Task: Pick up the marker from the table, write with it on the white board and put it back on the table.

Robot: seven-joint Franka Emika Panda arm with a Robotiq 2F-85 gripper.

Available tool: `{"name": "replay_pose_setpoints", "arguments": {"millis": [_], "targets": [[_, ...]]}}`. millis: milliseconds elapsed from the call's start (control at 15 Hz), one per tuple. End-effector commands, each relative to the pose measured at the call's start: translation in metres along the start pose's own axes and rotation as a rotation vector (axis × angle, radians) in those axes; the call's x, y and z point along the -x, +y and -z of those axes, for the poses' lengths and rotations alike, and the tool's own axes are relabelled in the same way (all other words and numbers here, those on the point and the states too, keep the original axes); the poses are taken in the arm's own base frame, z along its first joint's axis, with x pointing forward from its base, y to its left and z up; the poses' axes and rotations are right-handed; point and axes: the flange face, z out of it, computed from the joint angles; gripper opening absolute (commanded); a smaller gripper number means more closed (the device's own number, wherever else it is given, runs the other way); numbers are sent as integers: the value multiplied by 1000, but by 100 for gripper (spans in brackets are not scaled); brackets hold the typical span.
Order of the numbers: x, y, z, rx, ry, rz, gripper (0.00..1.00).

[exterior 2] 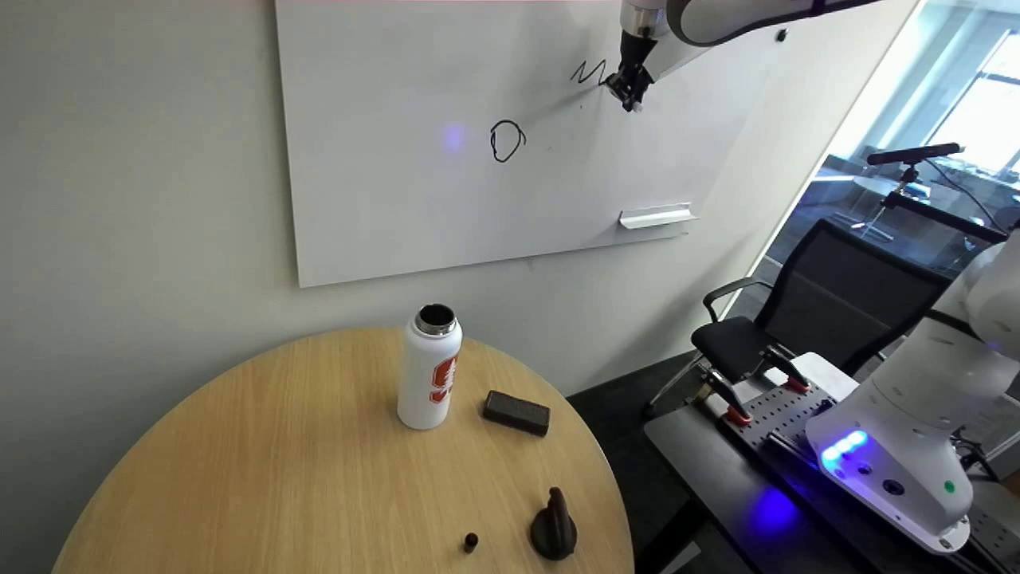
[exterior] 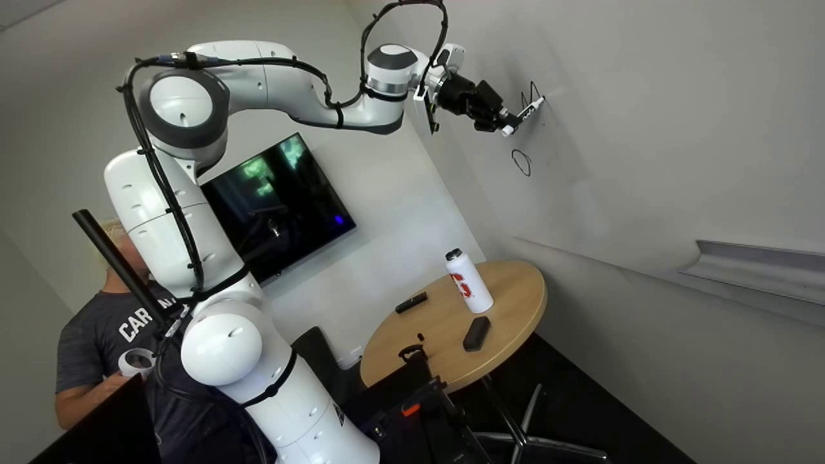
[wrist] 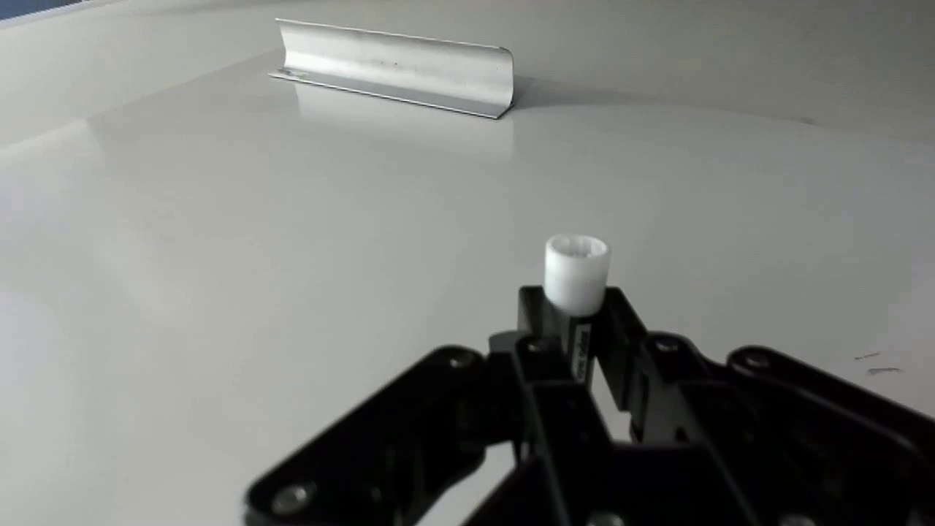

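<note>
My hand (wrist: 577, 321) is closed on the marker (wrist: 577, 274), one finger pressed to either side of its barrel. In the wrist view the marker's white end stands up beyond my fingertips. Behind it spreads the white board (wrist: 329, 256), with a grey ledge (wrist: 402, 69) toward the top and faint dark strokes (wrist: 885, 370) near the right edge.

In an exterior view my arm (exterior: 251, 84) stretches across to the white board. I hold the marker slantwise, its dark tip at or nearly at the surface, just beside a zigzag line (exterior: 530, 90); whether it touches, I cannot tell. A drawn loop (exterior: 528, 162) sits lower. A black screen (exterior: 277, 209) hangs on the wall (exterior: 399, 206), and a person (exterior: 84, 361) is partly hidden behind my arm.

In an exterior view my fingers cover most of the marker, leaving a pale end in sight. On the round wooden worktop (exterior 2: 303, 446), well apart from my hand, a white bottle (exterior 2: 424, 375) with red print stands upright. A dark block (exterior 2: 516, 413) lies just beside it. Nearer the camera are a round black lid-like piece (exterior 2: 552, 530) and a small dark stub (exterior 2: 470, 542).
</note>
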Motion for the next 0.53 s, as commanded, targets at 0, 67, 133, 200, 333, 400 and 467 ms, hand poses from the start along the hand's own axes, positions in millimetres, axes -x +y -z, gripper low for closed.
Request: {"name": "replay_pose_setpoints", "arguments": {"millis": [0, 67, 133, 200, 333, 400, 467], "targets": [[3, 30, 6, 23, 9, -64, 5], [3, 36, 7, 26, 12, -78, 5], [3, 41, 8, 28, 14, -87, 5], [2, 45, 8, 27, 12, -90, 5], [0, 45, 3, 19, 5, -87, 5], [-1, 43, 0, 13, 0, -80, 5], [-1, 39, -3, 7, -6, -73, 5]]}}
